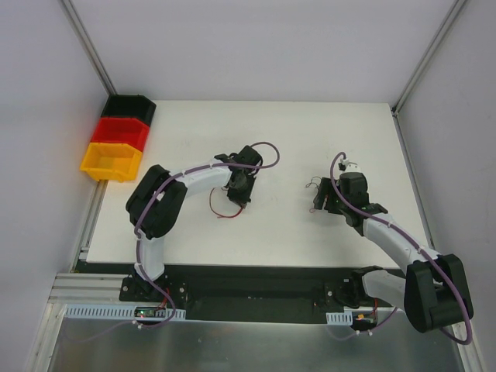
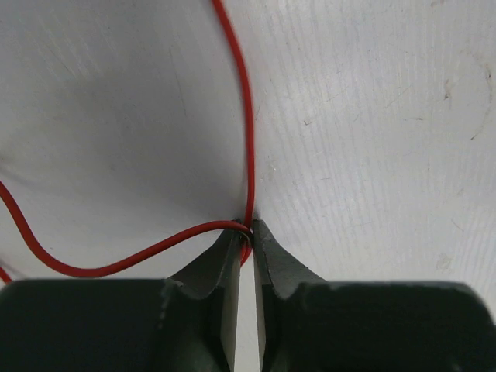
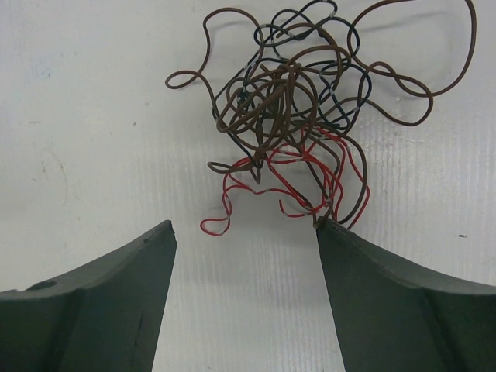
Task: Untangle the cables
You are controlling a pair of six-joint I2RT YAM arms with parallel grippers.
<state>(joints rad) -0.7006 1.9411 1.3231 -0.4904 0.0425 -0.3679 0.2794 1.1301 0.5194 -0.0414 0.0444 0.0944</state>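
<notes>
Cables are seen in two places on the white table [image 1: 271, 124]. A single red cable [image 2: 248, 116] is pinched between the fingertips of the left gripper [image 2: 249, 232], whose fingers are drawn almost together around it. In the left wrist view it runs down from the top edge of the frame to the fingertips, and a second stretch curves away toward the lower left of the frame. In the top view its loose end is seen lying on the table just below that gripper, left of the centre of the frame.

A tangle of cables [image 3: 302, 101], made of brown, black and red strands looped through one another, is seen in the upper middle of the right wrist view. The fingers of the right gripper [image 3: 246, 229] are spread wide below it, and nothing is held between them; the lowest brown and red loops reach the tip of the finger at the right of the frame.

Three bins [image 1: 120, 139], black, red and yellow, are placed at the table's upper left corner in the top view.
</notes>
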